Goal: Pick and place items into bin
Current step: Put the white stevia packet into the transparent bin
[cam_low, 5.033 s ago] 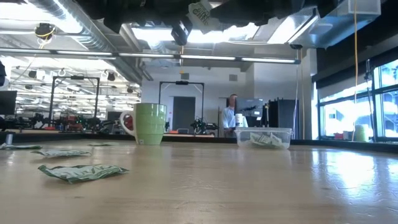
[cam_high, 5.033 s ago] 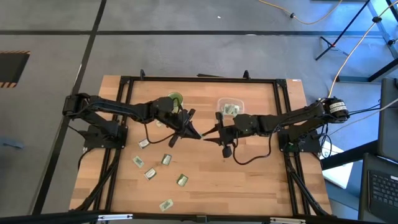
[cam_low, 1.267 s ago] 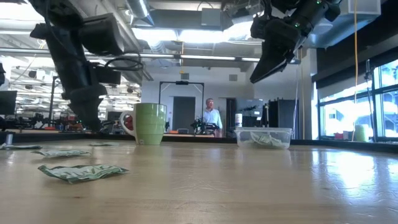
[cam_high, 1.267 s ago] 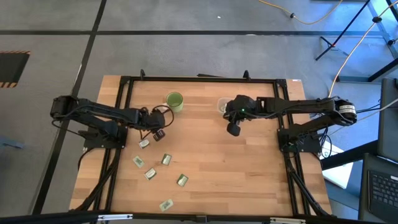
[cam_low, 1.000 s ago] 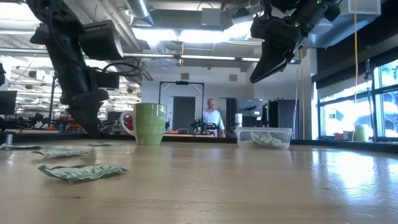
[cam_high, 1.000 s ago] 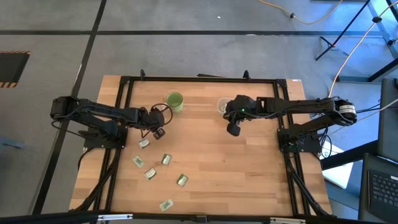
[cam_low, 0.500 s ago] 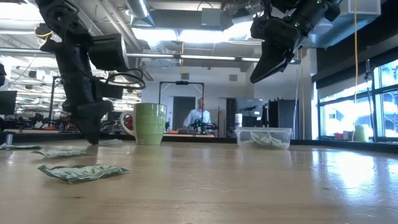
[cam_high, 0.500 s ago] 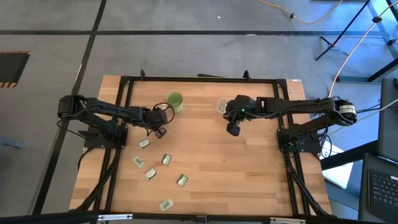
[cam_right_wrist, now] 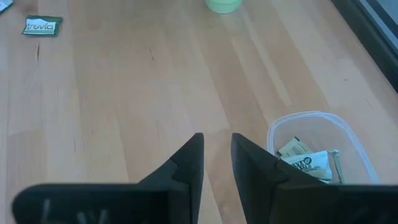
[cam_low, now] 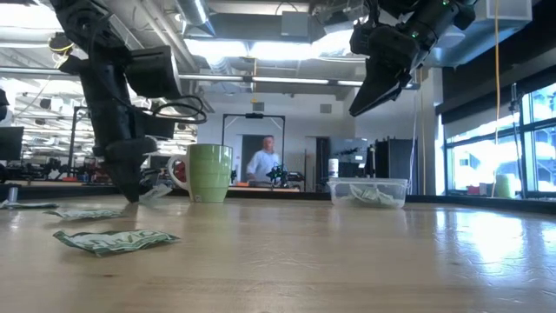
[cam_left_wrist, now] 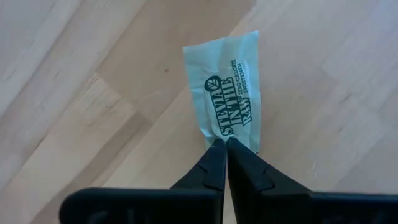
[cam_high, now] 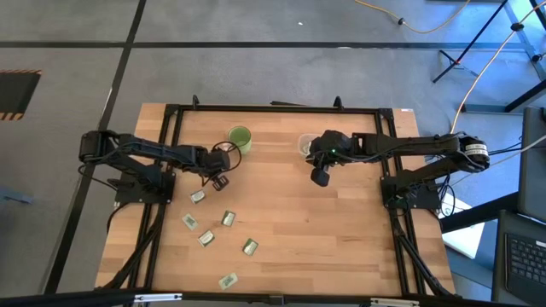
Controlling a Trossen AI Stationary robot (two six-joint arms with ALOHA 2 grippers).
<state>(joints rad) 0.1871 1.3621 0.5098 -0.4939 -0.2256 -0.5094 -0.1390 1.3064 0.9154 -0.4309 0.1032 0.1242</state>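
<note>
Left gripper (cam_left_wrist: 225, 144) pinches a pale packet (cam_left_wrist: 225, 87) reading "STEVIA IN THE RAW", fingers tight on its near edge, low by the surface (cam_left_wrist: 74, 81). Right gripper (cam_right_wrist: 216, 142) hangs narrowly parted; the clear bin (cam_right_wrist: 320, 149) sits just beside its fingers.

Six loose packets (cam_high: 198, 197) on the tabletop, one more (cam_left_wrist: 227, 106) pinched in a gripper, two or more in one clear bin (cam_right_wrist: 352, 143), one green mug (cam_high: 240, 137), two arms
</note>
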